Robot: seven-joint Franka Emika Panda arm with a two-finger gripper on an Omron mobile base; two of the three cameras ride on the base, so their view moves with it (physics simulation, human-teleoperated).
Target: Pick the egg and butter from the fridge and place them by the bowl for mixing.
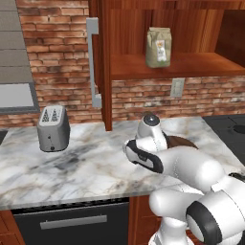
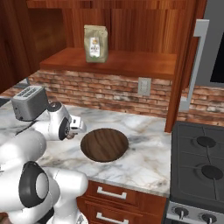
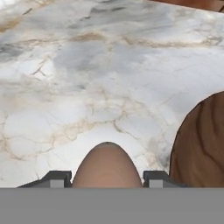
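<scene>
A brownish-tan egg [image 3: 106, 164] sits between my gripper's [image 3: 107, 178] two dark fingertips [image 3: 57, 178], which are shut on it just above the marble counter [image 3: 87, 87]. The dark brown wooden bowl [image 3: 203, 144] lies close on the right of the egg in the hand view. From the right base camera, the bowl [image 2: 105, 144] rests on the counter and my hand [image 2: 65, 126] hovers just left of it. From the left base camera, the bowl's rim [image 1: 184, 141] peeks out behind my arm. The butter and the fridge are out of view.
A grey toaster [image 1: 53, 128] stands at the back left of the counter. A paper bag [image 2: 96, 43] sits on the wooden shelf above. An open cabinet door with a long grey handle [image 1: 93, 62] hangs over the counter. A black stove [image 2: 199, 162] adjoins on the right.
</scene>
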